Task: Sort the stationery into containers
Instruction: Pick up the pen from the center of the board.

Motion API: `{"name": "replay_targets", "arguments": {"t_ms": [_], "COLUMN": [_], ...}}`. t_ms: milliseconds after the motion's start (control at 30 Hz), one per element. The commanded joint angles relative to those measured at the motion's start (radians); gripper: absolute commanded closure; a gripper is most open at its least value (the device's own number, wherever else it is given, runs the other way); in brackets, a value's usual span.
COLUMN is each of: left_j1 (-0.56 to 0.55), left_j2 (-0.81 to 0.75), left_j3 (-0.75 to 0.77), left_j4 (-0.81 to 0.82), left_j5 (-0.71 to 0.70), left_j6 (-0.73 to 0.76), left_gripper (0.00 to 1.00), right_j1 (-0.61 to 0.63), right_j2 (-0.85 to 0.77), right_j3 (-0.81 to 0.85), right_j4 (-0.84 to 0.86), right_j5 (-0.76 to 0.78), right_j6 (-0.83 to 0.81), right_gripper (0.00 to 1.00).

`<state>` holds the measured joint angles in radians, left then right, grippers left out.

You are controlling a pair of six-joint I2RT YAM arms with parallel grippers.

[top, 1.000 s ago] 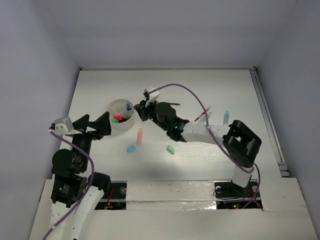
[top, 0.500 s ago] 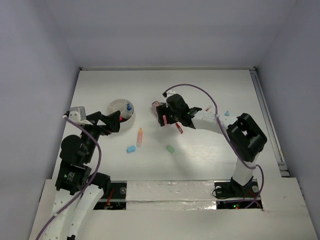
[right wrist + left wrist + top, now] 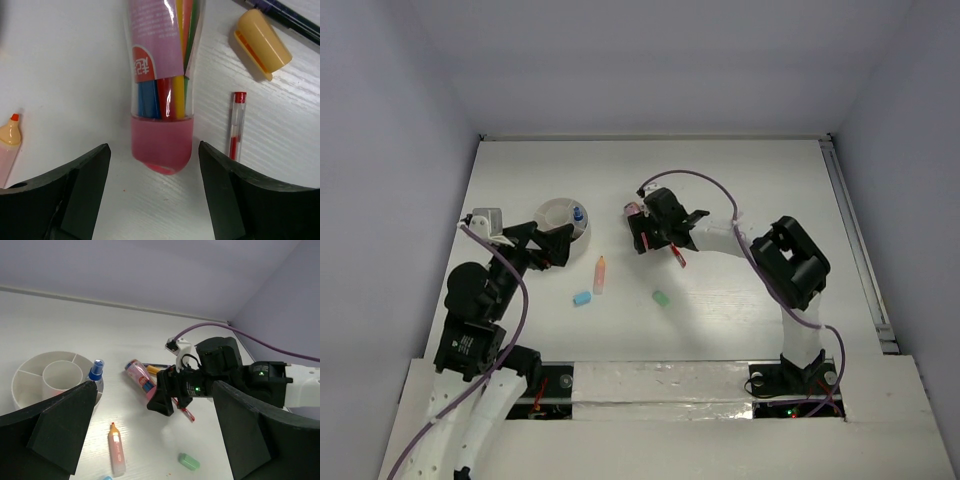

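Observation:
The round white container (image 3: 556, 211) has a centre cup and side compartments (image 3: 50, 377), and a blue-white marker (image 3: 578, 213) stands in one. My left gripper (image 3: 555, 248) is open beside its near rim, holding nothing (image 3: 150, 440). My right gripper (image 3: 642, 238) is open over the table, its jaws either side of the pink end of a clear tube of coloured pens (image 3: 160, 75), not touching it. On the table lie a red pen (image 3: 236, 125), an orange marker (image 3: 599, 274), a light-blue eraser (image 3: 582, 298) and a mint eraser (image 3: 660, 297).
An orange cap (image 3: 262, 42) and a dark pen (image 3: 295, 22) lie beyond the tube. The right arm's purple cable (image 3: 705, 180) arcs over the table's middle. White walls close in the table at the back and sides.
My right gripper has drawn back from the container to the right and opened, now at the pink tube. My left gripper has moved up to the container's near rim.

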<state>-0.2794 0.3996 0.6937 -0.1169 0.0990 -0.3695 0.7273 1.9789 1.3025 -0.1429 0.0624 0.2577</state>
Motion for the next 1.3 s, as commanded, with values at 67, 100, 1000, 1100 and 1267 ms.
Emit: {"name": "replay_targets", "arguments": {"t_ms": [67, 100, 1000, 1100, 1267], "left_j1": [0.006, 0.006, 0.006, 0.006, 0.006], "left_j2": [0.025, 0.025, 0.206, 0.211, 0.240], "left_j3": [-0.017, -0.020, -0.066, -0.079, -0.091], "left_j4": [0.074, 0.080, 0.198, 0.221, 0.246], "left_j5": [0.085, 0.096, 0.291, 0.301, 0.344], "left_j6": [-0.031, -0.034, -0.146, -0.166, -0.183], "left_gripper": [0.04, 0.07, 0.28, 0.24, 0.15], "right_j1": [-0.011, -0.011, -0.002, 0.009, 0.018], "right_j2": [0.040, 0.043, -0.477, -0.546, -0.617], "right_j3": [0.067, 0.067, -0.127, -0.129, -0.129], "right_j4": [0.019, 0.023, -0.067, -0.104, -0.168], "right_j5": [0.034, 0.037, -0.266, -0.381, -0.568], "right_j6": [-0.018, -0.020, -0.081, -0.093, -0.104], "right_gripper": [0.25, 0.26, 0.88, 0.88, 0.92]}}
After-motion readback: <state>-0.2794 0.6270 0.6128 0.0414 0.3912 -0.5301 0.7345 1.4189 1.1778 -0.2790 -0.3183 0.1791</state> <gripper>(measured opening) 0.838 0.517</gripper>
